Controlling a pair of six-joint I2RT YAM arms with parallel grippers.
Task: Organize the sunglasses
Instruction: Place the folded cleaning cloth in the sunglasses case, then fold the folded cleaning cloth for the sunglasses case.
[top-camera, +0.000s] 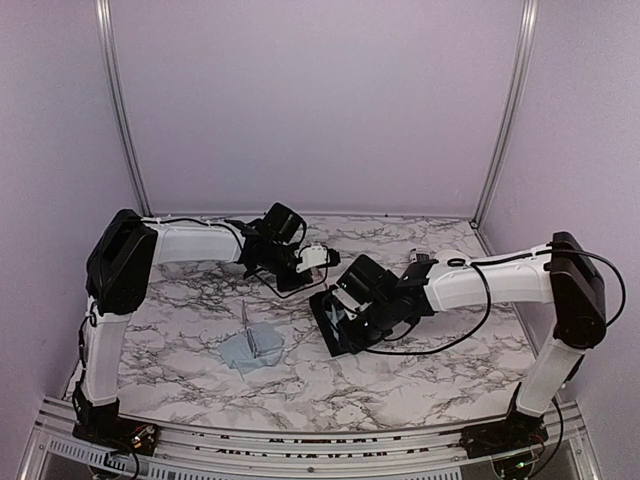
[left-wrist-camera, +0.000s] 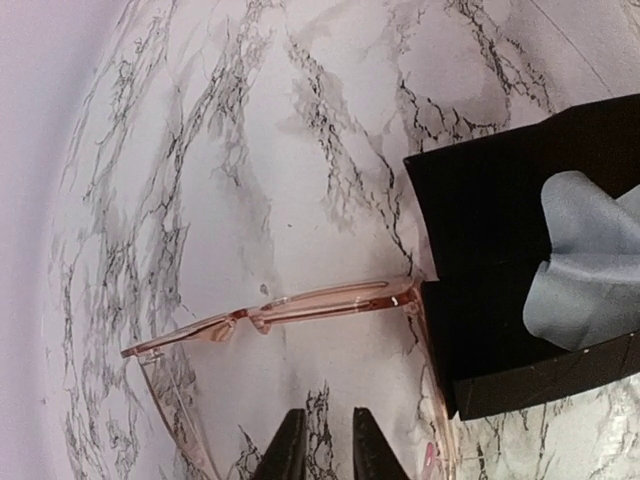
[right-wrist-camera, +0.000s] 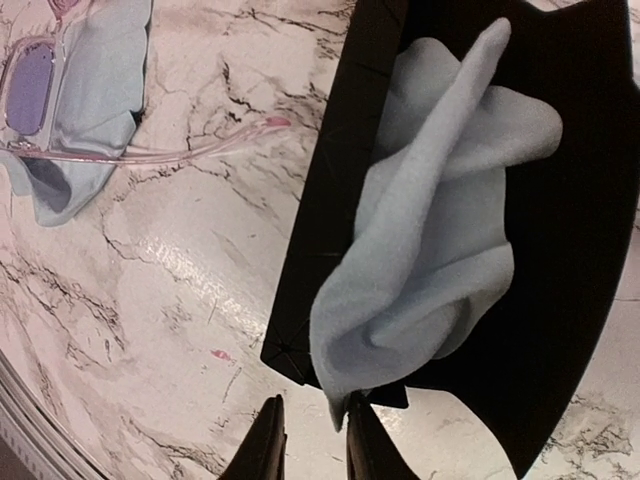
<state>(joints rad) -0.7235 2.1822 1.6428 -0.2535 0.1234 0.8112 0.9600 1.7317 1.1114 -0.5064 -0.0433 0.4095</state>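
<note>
One pair of sunglasses (left-wrist-camera: 300, 308), with a clear pinkish frame, lies on the marble with its temples reaching back on either side of my left gripper (left-wrist-camera: 325, 448). That gripper hovers behind the frame, its fingers a narrow gap apart with nothing between them. A second pair of sunglasses (right-wrist-camera: 35, 85), clear-framed with lilac lenses, rests on a pale blue cloth (right-wrist-camera: 100, 60), also visible from above (top-camera: 255, 350). My right gripper (right-wrist-camera: 308, 440) stands slightly open at the near corner of a black case (right-wrist-camera: 580, 200). The tip of a light blue cloth (right-wrist-camera: 440, 230) lying in the case touches its right finger.
The open black case (top-camera: 335, 335) lies mid-table under the right wrist, close to the pinkish pair's right temple. Both arms reach inward and nearly meet above it. Lilac walls and metal posts close in the marble table (top-camera: 440, 370) at the back and sides.
</note>
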